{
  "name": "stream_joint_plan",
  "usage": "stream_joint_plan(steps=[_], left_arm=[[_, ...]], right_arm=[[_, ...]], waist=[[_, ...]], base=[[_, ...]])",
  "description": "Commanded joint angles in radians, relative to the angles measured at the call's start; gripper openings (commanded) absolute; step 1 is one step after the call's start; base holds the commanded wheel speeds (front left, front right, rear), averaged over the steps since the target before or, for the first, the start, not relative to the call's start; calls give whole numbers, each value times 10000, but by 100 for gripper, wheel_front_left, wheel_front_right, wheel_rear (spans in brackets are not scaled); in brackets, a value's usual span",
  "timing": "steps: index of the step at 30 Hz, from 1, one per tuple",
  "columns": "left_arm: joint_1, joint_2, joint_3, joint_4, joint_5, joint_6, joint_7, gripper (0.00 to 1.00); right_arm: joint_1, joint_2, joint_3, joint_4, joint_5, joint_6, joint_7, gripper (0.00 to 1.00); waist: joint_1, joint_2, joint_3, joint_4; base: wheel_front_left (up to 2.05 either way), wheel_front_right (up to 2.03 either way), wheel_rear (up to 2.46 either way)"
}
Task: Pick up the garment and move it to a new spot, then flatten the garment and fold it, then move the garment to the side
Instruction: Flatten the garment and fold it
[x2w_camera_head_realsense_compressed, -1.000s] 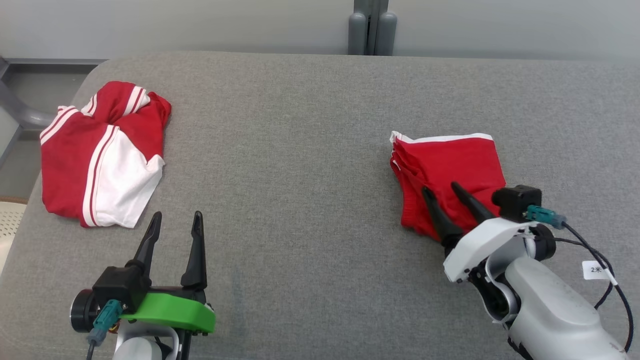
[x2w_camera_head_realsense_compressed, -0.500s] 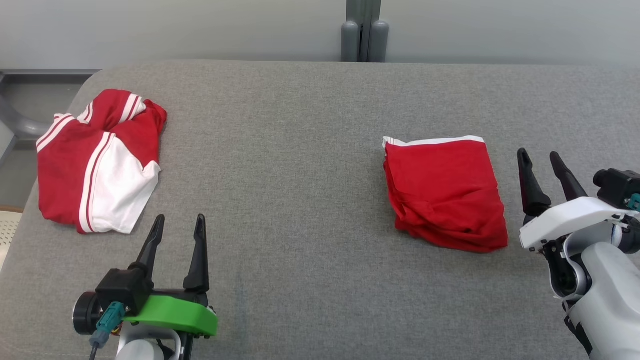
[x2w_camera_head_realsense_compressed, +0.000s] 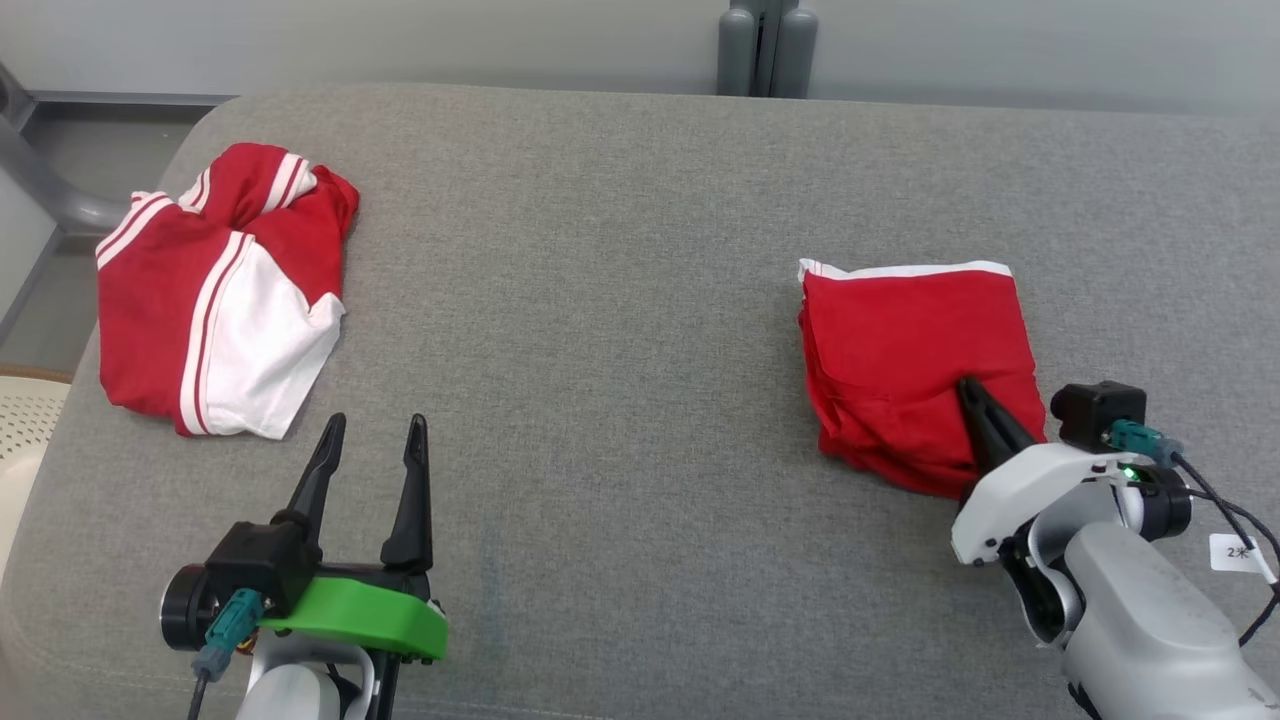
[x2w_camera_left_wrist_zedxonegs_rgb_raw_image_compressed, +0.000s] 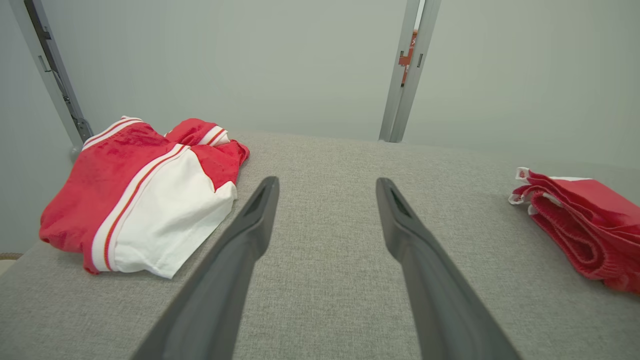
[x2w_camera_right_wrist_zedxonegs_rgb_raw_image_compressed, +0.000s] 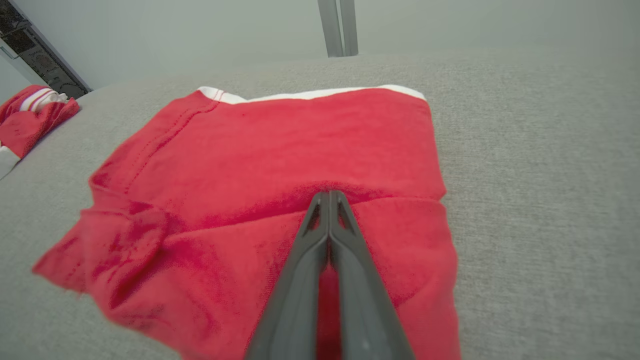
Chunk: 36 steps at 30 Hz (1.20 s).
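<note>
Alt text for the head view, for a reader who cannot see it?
The right gripper, fingers shut, rests its tips on a folded red garment at the right of a grey surface. The left gripper stands open at lower left, near a crumpled red-and-white garment.

A robotics lab or test room, by the look of it; a large table (x2w_camera_head_realsense_compressed: 640, 200) covered in grey fabric stands against a bare pale wall (x2w_camera_left_wrist_zedxonegs_rgb_raw_image_compressed: 250, 60); grey metal frame posts (x2w_camera_head_realsense_compressed: 767, 45) rise behind it; a labelled cable tag (x2w_camera_head_realsense_compressed: 1235, 552) hangs beside the robot's forearm.
</note>
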Motion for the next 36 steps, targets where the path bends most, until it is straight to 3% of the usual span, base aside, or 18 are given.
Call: stream_joint_plan(steps=[1, 13, 19, 28, 30, 31, 36], left_arm=[[-157, 25, 1, 18, -118, -31, -34, 100], [61, 25, 38, 32, -71, -31, -34, 100], [97, 25, 106, 4, -32, -31, -34, 100], [281, 25, 391, 53, 87, -27, -34, 100], [378, 25, 449, 78, 147, -27, -34, 100], [409, 25, 476, 79, 179, -26, -34, 100], [598, 26, 621, 12, 399, -27, -34, 100]], right_arm=[[25, 46, 138, 96, -51, 1, -59, 0], [621, 924, 1855, -890, -264, 1, -128, 0], [992, 991, 1140, -2097, -685, 1, -132, 0], [2144, 799, -1379, -4365, -1875, 1, -126, 0], [2479, 794, -1901, -4644, -2122, 1, -126, 58], [2612, 829, -2118, -4768, -2212, 1, -126, 100], [3278, 905, -2901, -5290, -2630, 1, -127, 100]], waist=[[0, 0, 22, 93], [0, 0, 4, 119], [0, 0, -80, -127], [0, 0, -514, -833], [0, 0, -617, -997], [0, 0, -653, -1065], [0, 0, -823, -1475]], base=[[0, 0, 0], [0, 0, 0], [0, 0, 0], [0, 0, 0], [0, 0, 0], [0, 0, 0], [0, 0, 0]])
